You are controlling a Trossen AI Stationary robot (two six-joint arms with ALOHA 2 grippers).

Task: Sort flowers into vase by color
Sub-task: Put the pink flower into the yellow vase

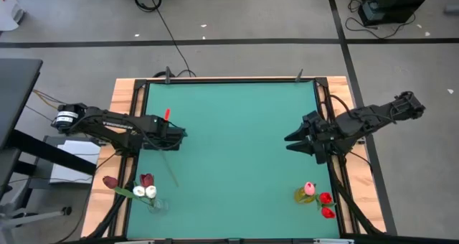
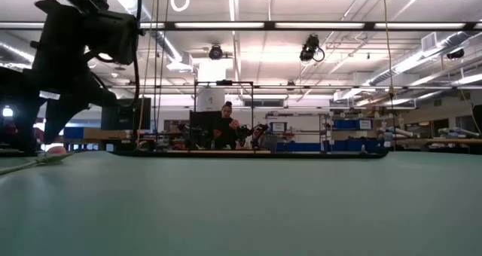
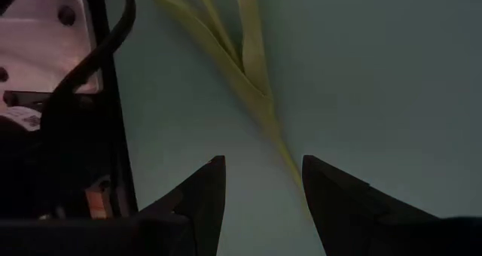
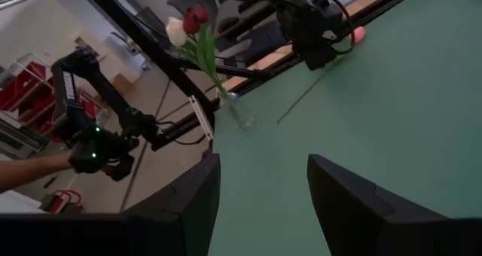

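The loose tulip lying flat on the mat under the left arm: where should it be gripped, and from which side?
Probably best to grip the tulip on its bare stem just below the leaves, coming straight down. It lies flat on the mat, so only its top is free, and the left end effector is open with the thin stem between its fingers.

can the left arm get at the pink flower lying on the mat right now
Probably yes. The left gripper hangs open right over the flower's green stem on the mat, with nothing between them. Its pink head lies beside the arm.
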